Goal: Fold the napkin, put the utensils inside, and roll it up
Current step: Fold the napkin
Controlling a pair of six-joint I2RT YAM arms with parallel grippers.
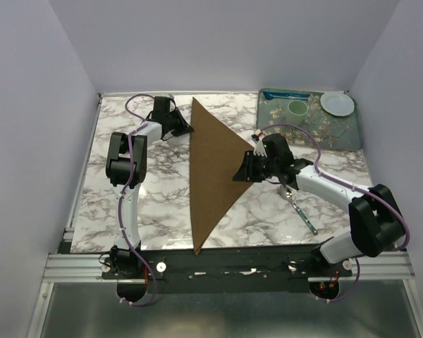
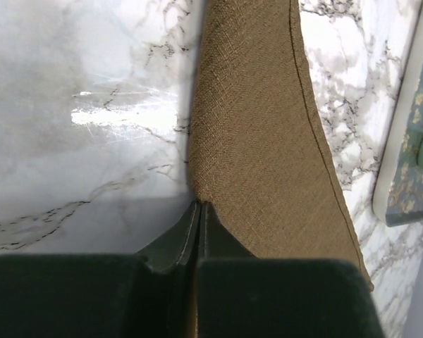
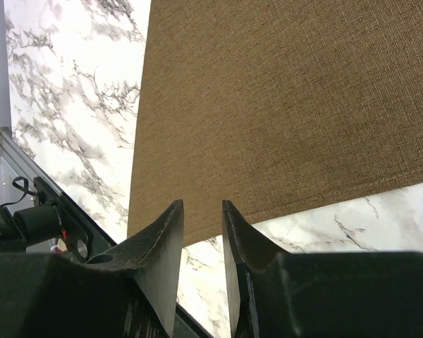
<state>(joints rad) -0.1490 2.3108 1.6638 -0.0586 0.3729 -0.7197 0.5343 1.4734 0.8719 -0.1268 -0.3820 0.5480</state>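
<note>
Napkin (image 1: pixel 211 169) — a large brown piece of soft cloth — lies folded into a triangle on the white marble table (image 1: pixel 162 204), with its long edge to our left and its point to our right. The slim spoon with the silver bowl and teal handle (image 1: pixel 301 210) rests on the marble well apart from it, beside the right arm.

Our worry is the left gripper (image 2: pixel 199 208). Its jaws are pressed together on the napkin's long edge near the far corner, and they seem to catch only the very rim of the cloth. If we pull from here, the thin weave could slip free, or one layer alone could lift and the fold would open.

The left arm reaches far forward, wrist low over the table. The right gripper (image 1: pixel 241 173) hovers at the triangle's point, jaws narrowly spread and holding nothing — its forearm angles inward across the table.
</note>
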